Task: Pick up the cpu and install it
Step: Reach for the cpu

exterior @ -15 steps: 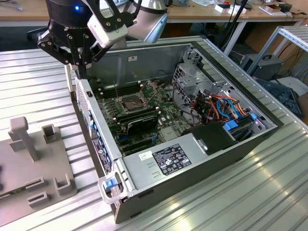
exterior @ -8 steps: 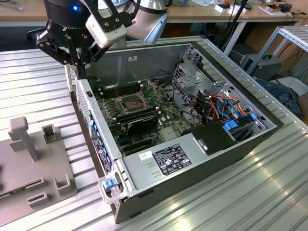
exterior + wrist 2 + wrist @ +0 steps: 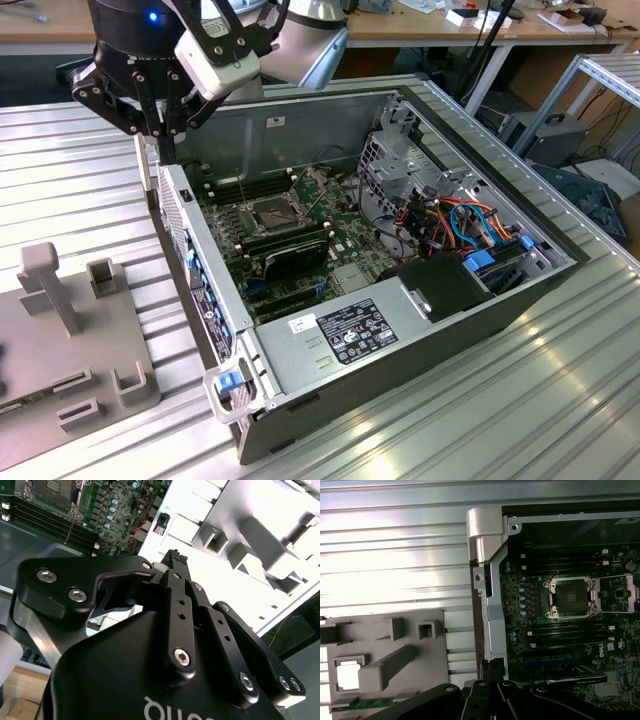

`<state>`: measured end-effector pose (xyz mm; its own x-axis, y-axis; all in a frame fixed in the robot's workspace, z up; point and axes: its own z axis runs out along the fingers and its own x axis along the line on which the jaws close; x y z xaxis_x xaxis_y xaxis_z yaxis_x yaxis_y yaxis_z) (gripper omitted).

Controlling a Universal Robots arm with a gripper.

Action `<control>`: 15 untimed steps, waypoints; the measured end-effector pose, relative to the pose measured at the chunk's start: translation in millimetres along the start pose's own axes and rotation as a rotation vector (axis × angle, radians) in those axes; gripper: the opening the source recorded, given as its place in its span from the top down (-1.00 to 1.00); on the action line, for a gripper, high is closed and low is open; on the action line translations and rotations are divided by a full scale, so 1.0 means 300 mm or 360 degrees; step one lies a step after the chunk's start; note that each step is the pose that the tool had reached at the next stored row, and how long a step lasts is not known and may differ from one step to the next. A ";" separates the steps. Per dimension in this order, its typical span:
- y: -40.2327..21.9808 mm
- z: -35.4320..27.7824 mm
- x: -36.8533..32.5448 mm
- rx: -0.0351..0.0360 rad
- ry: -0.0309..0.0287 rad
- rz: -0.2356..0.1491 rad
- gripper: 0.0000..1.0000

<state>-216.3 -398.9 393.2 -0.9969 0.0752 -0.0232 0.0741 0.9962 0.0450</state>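
Black gripper (image 3: 165, 148), exterior view: jaws drawn together with nothing between them. It hangs above the upper edge of the open computer case (image 3: 190, 215). The grey fixture tray (image 3: 75, 340) lies outside the case, off toward the exterior view's left of the gripper. The socket (image 3: 275, 212) lies on the gripper's other side, inside the case on the motherboard (image 3: 330, 235).

First wrist view: the gripper (image 3: 492, 667) tip sits over the case wall (image 3: 490, 605). The cpu (image 3: 348, 674), a bright square, rests flat in a recess of the fixture tray (image 3: 420, 650). It is well apart from the gripper, across the wall from the socket (image 3: 570, 597), whose frame looks open and whose bed looks empty. Being square, the cpu has no long axis, and its edges run parallel to the fixture tray's. A raised block (image 3: 385, 665) stands just beside it on the gripper's side, so room there is tight. Above the cpu the way is open.

Second wrist view: the gripper (image 3: 175, 559) seen along its body, with tray posts (image 3: 215, 540) beyond the tip.
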 end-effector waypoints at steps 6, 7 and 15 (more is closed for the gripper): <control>0.000 0.000 0.001 0.0000 -0.00001 0.0000 0.79; 0.000 0.000 0.001 0.0000 -0.00001 0.0000 0.79; -0.001 0.000 0.013 0.0000 0.00000 0.0000 0.79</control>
<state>-220.1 -398.9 393.2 -0.9969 0.0752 -0.0232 0.0741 0.9962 0.0449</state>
